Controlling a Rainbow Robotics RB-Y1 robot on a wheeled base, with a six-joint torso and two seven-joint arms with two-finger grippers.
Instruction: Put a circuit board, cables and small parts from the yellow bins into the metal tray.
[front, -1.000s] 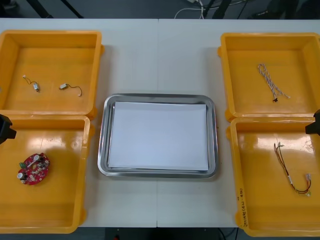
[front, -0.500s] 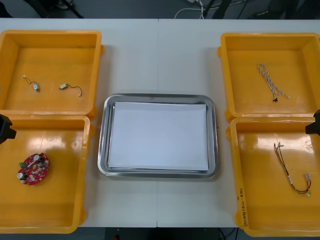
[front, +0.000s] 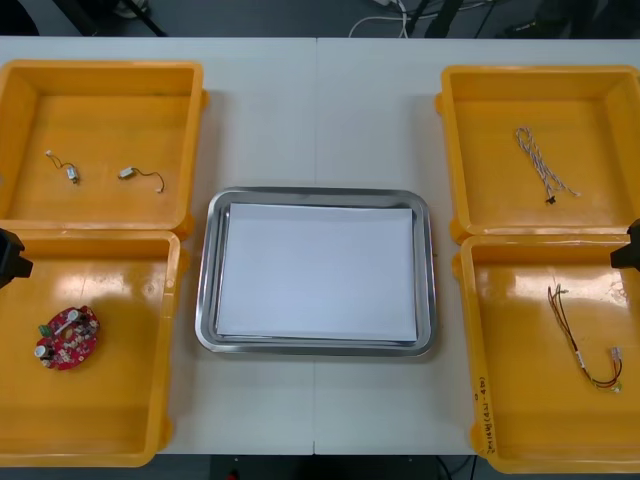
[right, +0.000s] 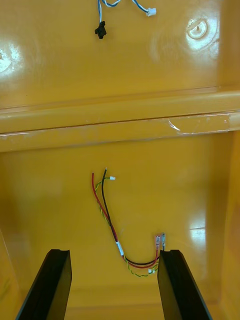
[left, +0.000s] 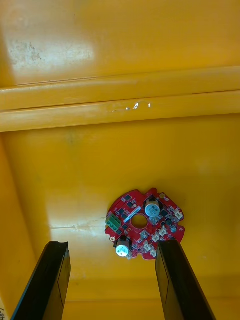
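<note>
The left gripper (left: 112, 245) has its black fingers (left: 52, 280) spread wide, with nothing between them. Just ahead of the tips, touching neither, the round red circuit board (left: 144, 230) lies flat on the floor of the near left bin (front: 120, 420). The left wrist view gives its detail: a centre hole, two silver cylinders and a green block. The front view gives its place, towards the bin's left side, with the gripper at the table's left edge over the bin's far end.

The right gripper (right: 113, 252) is likewise open wide and empty. The red and yellow cable (right: 120, 246) lies between and ahead of its fingers (right: 175, 285) on the floor of the near right bin (front: 530, 400), one end close to a fingertip. Beyond the rim, the right wrist view catches the black and white plugs of the twisted blue and white cable (front: 540, 165) in the far right bin (front: 500, 110).

In the far left bin (front: 100, 110) lie two small metal parts (front: 70, 172), each with a thin wire.

The metal tray (front: 205, 300) sits in the middle, white inside. Dark handwriting (front: 478, 410) runs along the near right bin's left rim, too small to read.
</note>
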